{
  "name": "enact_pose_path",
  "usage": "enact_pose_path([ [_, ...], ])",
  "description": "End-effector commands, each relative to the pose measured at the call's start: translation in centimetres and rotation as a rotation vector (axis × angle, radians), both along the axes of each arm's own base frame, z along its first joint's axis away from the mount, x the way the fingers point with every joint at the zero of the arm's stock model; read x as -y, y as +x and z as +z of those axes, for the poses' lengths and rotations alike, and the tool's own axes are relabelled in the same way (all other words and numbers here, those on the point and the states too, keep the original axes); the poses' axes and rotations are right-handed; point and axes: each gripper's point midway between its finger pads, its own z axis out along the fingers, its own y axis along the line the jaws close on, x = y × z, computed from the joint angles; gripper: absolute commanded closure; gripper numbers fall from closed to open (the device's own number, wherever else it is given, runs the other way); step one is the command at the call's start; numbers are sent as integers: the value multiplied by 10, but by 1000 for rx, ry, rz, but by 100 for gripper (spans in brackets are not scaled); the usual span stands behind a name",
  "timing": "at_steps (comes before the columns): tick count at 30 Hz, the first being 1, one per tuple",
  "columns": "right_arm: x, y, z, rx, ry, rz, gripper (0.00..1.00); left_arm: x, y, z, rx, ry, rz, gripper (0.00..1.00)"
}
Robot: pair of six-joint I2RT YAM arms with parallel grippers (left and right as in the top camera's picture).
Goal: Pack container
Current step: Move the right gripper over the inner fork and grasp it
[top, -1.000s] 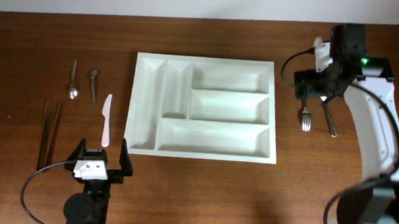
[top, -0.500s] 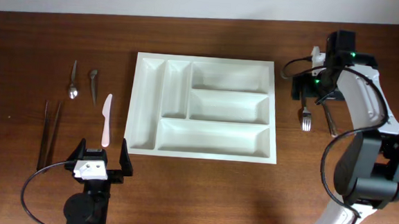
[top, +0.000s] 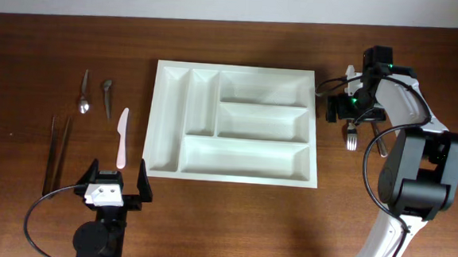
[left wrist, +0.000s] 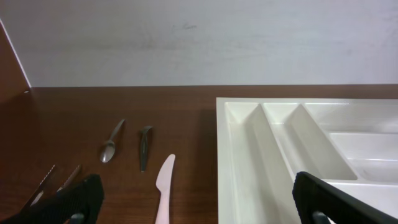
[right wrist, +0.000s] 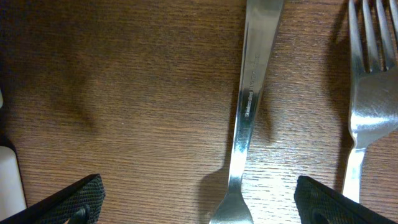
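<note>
The white five-compartment container (top: 154, 116) lies mid-table with nothing in it; its left part shows in the left wrist view (left wrist: 227, 155). My right gripper (top: 349, 112) is open and hangs low over the table just right of the container. In the right wrist view a metal fork's handle (right wrist: 249, 93) runs down between the open fingers (right wrist: 199, 205), and a second fork (right wrist: 370, 93) lies to its right. My left gripper (top: 116, 187) is open and empty near the front edge, its fingers (left wrist: 199, 205) pointing at a pink knife (left wrist: 165, 186).
Left of the container lie a spoon (top: 84, 96), a small dark utensil (top: 107, 97), the pink knife (top: 122, 138) and a pair of chopsticks (top: 56, 154). Two metal forks (top: 351, 136) lie right of the container. A white wall stands behind the table.
My right arm has swung left and down from the back right, bringing the open gripper low over the forks. The left arm has not moved.
</note>
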Motion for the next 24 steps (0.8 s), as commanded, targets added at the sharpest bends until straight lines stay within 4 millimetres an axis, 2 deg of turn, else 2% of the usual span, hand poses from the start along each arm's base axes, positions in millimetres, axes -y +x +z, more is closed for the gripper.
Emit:
enact_pose_path([
  [1, -1, 4, -6, -3, 12, 8, 1, 2, 0, -1, 0, 11, -12, 1],
  [8, 1, -3, -26, -59, 19, 1, 1, 2, 0, -1, 0, 11, -12, 1],
  [15, 13, -3, -26, -59, -50, -7, 1, 2, 0, -1, 0, 11, -12, 1],
  [20, 13, -2, -26, -55, -50, -6, 1, 2, 0, -1, 0, 11, -12, 1],
  [24, 13, -2, -26, -56, -50, -3, 12, 2, 0, -1, 0, 11, -12, 1],
])
